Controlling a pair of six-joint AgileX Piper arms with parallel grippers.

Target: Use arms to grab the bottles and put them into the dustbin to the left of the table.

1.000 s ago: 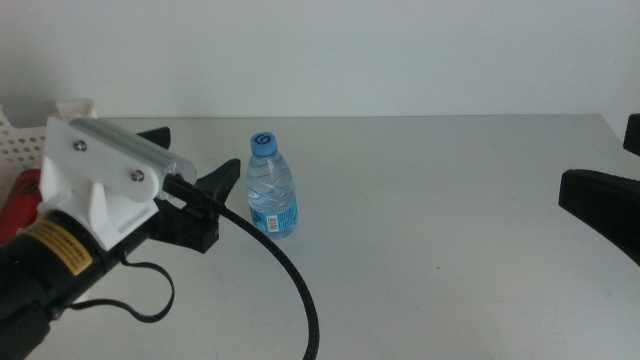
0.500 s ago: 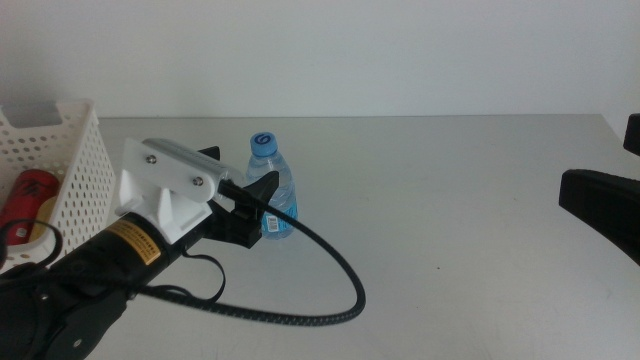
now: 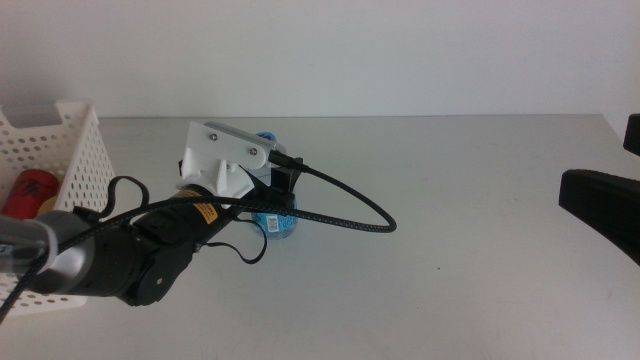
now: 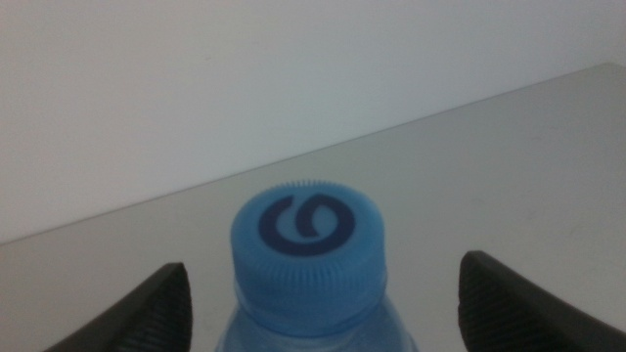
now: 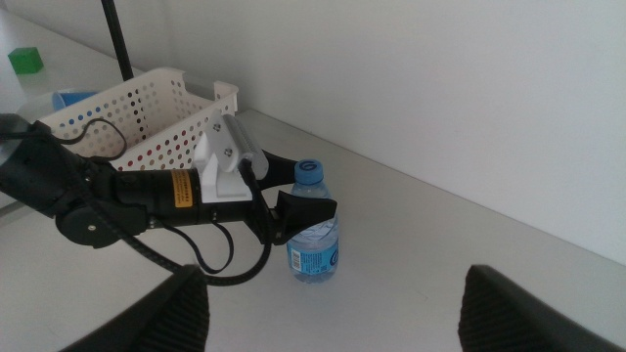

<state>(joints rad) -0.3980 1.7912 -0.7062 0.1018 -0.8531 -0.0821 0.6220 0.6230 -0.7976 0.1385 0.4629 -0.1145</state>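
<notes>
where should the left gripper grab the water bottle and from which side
Probably on the upper body just below the blue cap, coming level from the dustbin side. The water bottle stands upright, and the open left gripper already straddles it.

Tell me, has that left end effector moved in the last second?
Yes. The left end effector has advanced from beside the basket to straddle the water bottle, open.

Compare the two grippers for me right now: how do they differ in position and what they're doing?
The left gripper is out over the table with its jaws on either side of the water bottle, not yet touching it; the right gripper waits back at the table's right side with nothing between its jaws. The left one sits near the dustbin; the right one is far from it. Both are open.
</notes>
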